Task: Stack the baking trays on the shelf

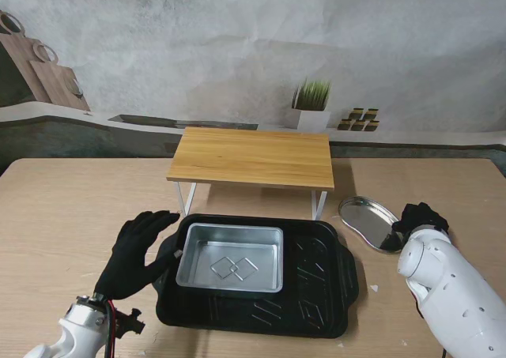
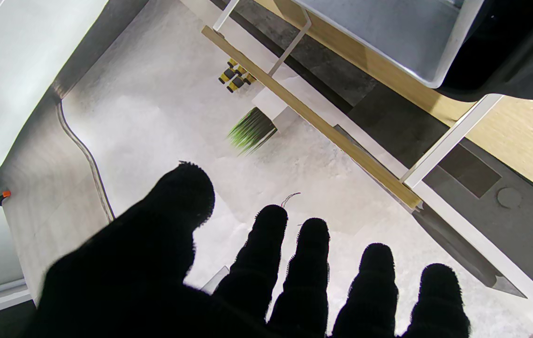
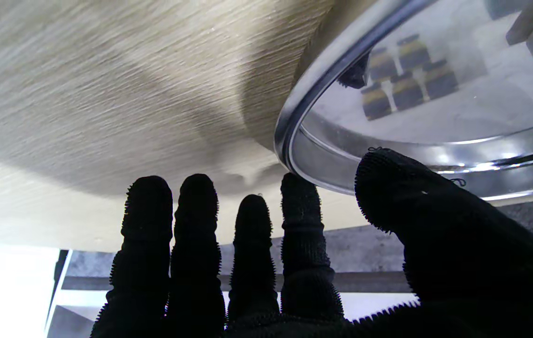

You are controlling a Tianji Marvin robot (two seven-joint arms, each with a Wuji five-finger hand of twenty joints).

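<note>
The left hand [image 1: 141, 250] is hovering spread and empty beside the black tray [image 1: 332, 295]; the right hand [image 1: 419, 216] is gripping the oval tray [image 1: 365, 220] by its rim.

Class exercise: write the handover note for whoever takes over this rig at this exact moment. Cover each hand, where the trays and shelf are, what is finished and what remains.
Left hand: open, holding nothing, beside the left edge of the black tray.
Right hand: closed on the right rim of the oval steel tray, gripping it.
The rectangular silver tray sits inside the black tray, nearer to me than the wooden shelf. The oval tray lies on the table, right of the shelf.
Done: nothing stacked on the shelf yet.
Left: move all three trays onto the shelf.
</note>
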